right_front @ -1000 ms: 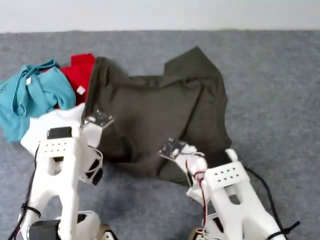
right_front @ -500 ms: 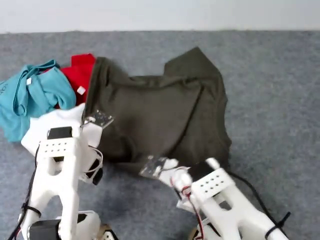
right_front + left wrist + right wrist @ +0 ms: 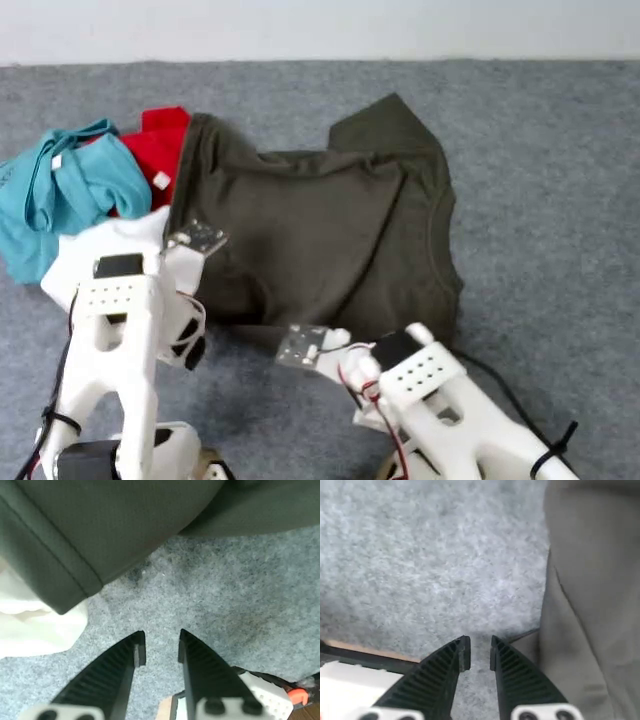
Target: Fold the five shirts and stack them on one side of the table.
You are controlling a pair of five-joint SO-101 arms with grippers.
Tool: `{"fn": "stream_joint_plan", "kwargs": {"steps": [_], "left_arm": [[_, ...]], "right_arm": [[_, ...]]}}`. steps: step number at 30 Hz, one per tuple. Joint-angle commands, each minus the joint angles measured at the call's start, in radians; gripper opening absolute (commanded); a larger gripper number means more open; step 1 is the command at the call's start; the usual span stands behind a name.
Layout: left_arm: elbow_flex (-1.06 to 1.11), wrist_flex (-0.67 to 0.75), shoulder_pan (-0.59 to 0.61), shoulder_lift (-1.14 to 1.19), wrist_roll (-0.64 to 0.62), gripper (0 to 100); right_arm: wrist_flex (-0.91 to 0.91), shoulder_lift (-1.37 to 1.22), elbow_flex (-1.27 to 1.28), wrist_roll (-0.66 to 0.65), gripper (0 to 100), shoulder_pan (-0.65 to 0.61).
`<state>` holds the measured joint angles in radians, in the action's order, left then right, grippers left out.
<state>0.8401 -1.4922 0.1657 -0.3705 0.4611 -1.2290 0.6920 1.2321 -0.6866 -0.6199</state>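
Note:
A dark olive shirt lies spread across the middle of the grey carpeted table. To its left sit a bunched teal shirt, a red shirt and a white shirt. My left arm stands over the white shirt by the olive shirt's left hem. Its gripper is slightly open over bare carpet, with the olive hem and white cloth just beyond. My right arm is at the olive shirt's front edge. Its gripper is narrowly open above carpet, beside the olive cloth.
Grey carpet stretches bare to the right of the olive shirt and along the back by the pale wall. The other arm's base is at the near side in the left wrist view.
My right arm has swung left and back toward the front edge, coming off the olive shirt's lower hem onto carpet. The left arm and the shirts have stayed put.

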Motion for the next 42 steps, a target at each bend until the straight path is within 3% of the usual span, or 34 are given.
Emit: {"fn": "stream_joint_plan", "kwargs": {"steps": [1, 8, 15, 18, 31, 42], "left_arm": [[0.002, 0.003, 0.005, -0.026, -0.008, 11], [0.004, 0.003, 0.005, -0.025, -0.008, 11], [0.004, 0.003, 0.003, -0.025, -0.008, 11], [0.004, 0.003, 0.002, -0.025, -0.008, 11], [0.004, 0.002, 0.003, -0.025, -0.008, 11], [0.004, 0.002, 0.003, -0.025, -0.008, 11]], "right_arm": [[0.047, 0.016, 0.025, -0.052, 8.3, 0.076], [0.140, 0.016, 0.101, -0.123, 8.3, 0.217], [0.205, 0.027, 0.127, -0.121, 7.1, 0.226], [0.193, 0.027, 0.100, -0.121, 0.3, 0.225], [-0.294, 0.028, -0.404, -0.130, 1.0, 0.223], [-0.432, 0.019, -0.473, -0.157, 1.7, 0.217]]}}
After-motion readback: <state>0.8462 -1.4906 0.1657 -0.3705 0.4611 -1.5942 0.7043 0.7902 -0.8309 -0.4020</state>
